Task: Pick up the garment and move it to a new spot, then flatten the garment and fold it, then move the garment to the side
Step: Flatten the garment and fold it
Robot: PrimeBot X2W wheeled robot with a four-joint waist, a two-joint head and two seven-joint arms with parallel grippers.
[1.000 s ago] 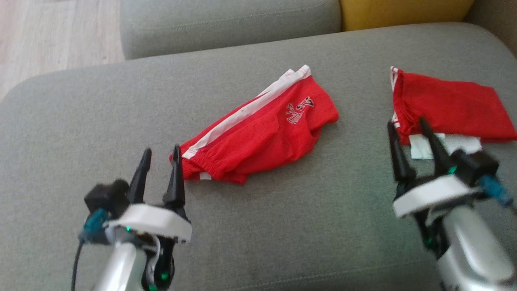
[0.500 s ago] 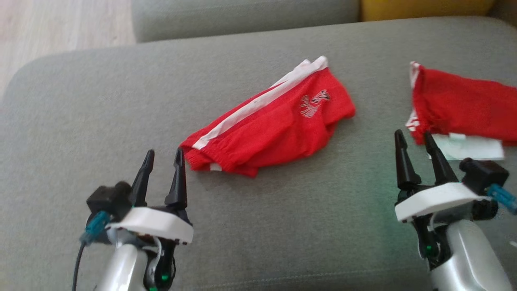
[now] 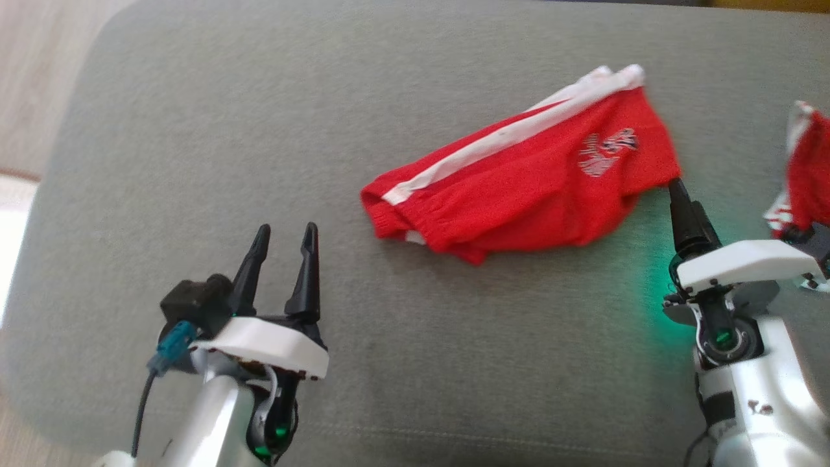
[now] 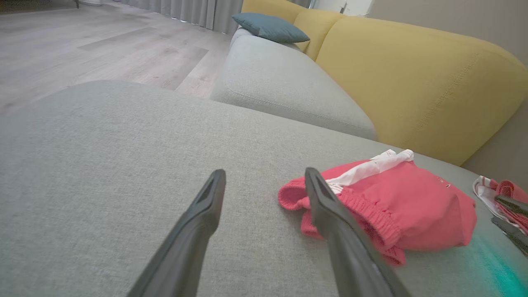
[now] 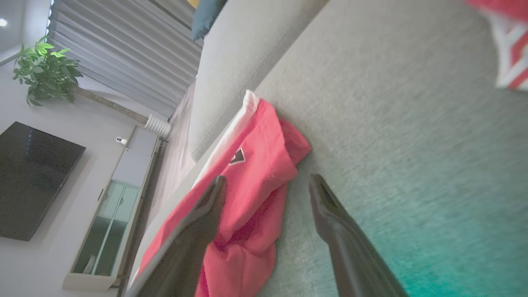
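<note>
Shorts (image 3: 525,194) of red cloth lie crumpled on the grey sofa cushion (image 3: 194,130), in its right half and closer to the far edge than to the near one. They run slantwise: the gathered waistband points toward the near left, the leg end toward the far right. A white stripe (image 3: 493,139) follows their far side, and a small white logo (image 3: 606,146) sits near the right end.

The right claw (image 5: 268,178) is at the shorts' right corner. In the right wrist view its 2 fingers stand well apart, 1 in front of the red cloth and 1 over bare grey cushion, and they clamp nothing. In the head view that claw is seen edge-on, its tip at the cloth's corner; whether it touches the cloth I cannot tell. A green glow (image 3: 648,292) falls on the cushion beside it.

The left claw (image 3: 286,228) hovers over bare cushion near the shorts' waistband end, apart from the cloth, its 2 fingers spread and empty.

A red and white garment (image 3: 807,188) lies at the cushion's right edge, well apart from the shorts.

Beyond the cushion's far edge are another grey seat (image 4: 280,86), a yellow backrest (image 4: 412,82), a blue pillow (image 4: 270,28) and a wooden floor (image 4: 82,49).
</note>
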